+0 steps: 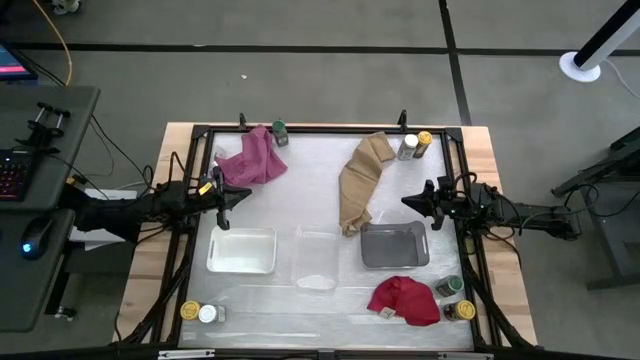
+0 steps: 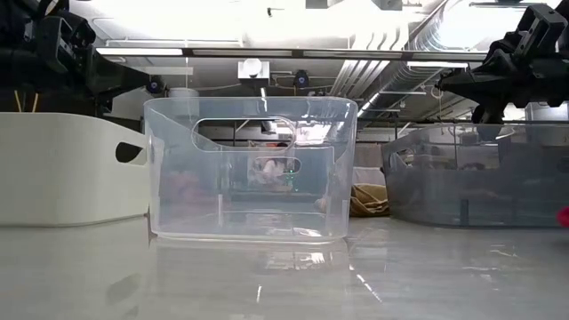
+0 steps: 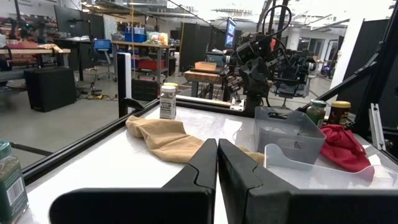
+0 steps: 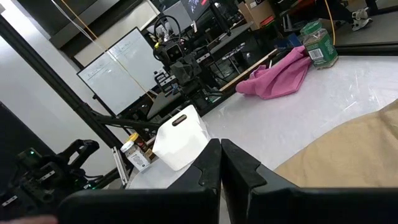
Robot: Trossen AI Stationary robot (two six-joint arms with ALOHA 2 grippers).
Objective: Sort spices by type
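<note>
Three trays are set in a row across the counter (image 1: 320,160): one tray (image 1: 241,250) at the left, another (image 1: 317,258) in the middle, a third (image 1: 394,244) at the right. One cloth (image 1: 253,157) lies behind the left tray, a jar (image 1: 280,132) beside it. A second cloth (image 1: 361,180) lies behind the right tray, two jars (image 1: 415,145) beside it. A third cloth (image 1: 405,299) lies in front of the right tray, with two jars (image 1: 456,298) to its right. Two more jars (image 1: 198,312) are placed at the front left corner.

Three trays sit in a row across the lower middle of the high view: a white tray (image 1: 241,251) on the left, a clear tray (image 1: 317,259) in the centre, a grey tray (image 1: 394,245) on the right. A pink cloth (image 1: 252,157) lies upper left, a tan cloth (image 1: 361,178) upper centre, and a red cloth (image 1: 405,299) lower right, all on the table (image 1: 300,180).
</note>
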